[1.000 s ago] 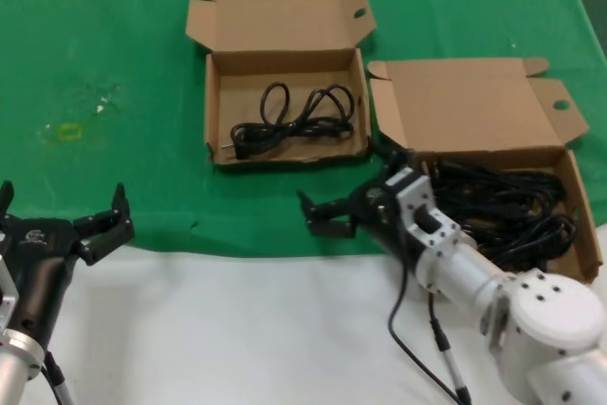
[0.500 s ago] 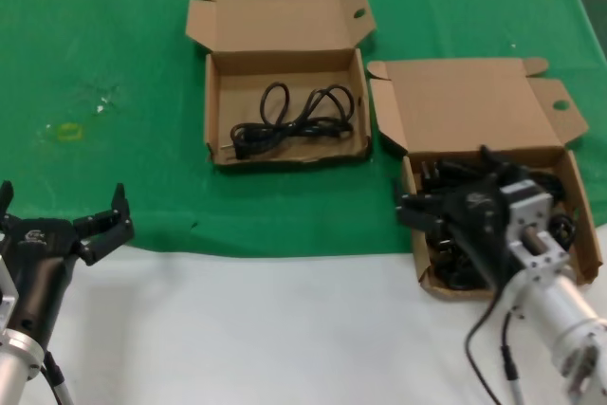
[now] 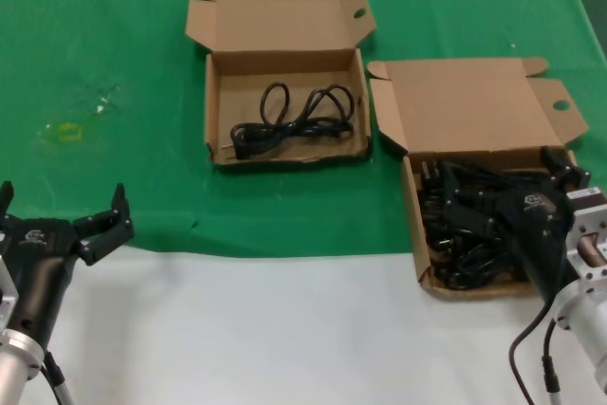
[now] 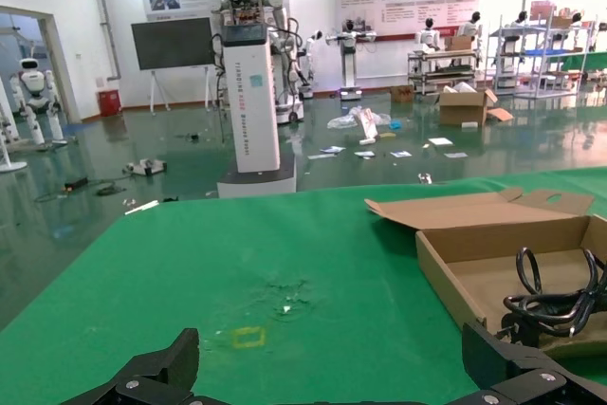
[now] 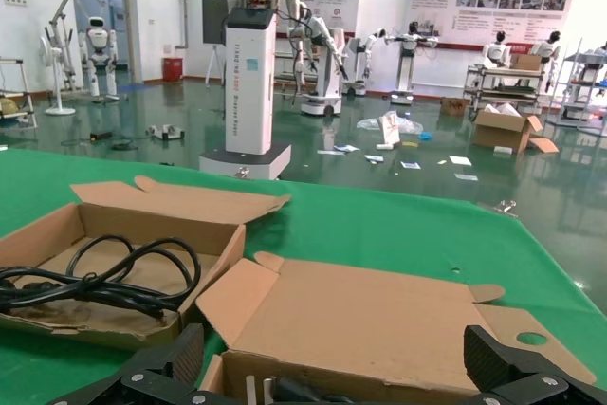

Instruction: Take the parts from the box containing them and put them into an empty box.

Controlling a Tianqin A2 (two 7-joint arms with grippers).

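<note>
Left gripper [image 3: 62, 211] parked off the green mat's [image 3: 114, 45] near-left edge, fingers spread wide, nothing between them. Ahead and to its right, the open cardboard box [image 3: 285, 154], holding one coiled black power cord [image 3: 289, 123]. Further right, twin cardboard box [image 3: 418, 225], heaped with tangled black cords [image 3: 455, 244]. Right gripper [image 3: 507, 187] poised directly over that heap, fingers spread apart, clutching nothing, lid [image 3: 469, 106] lying back just beyond it.

I make out no legible text: wall posters [image 5: 495, 5] and the white pillar's dark grey and red vertical lettering [image 4: 246, 111] are too small to read.
</note>
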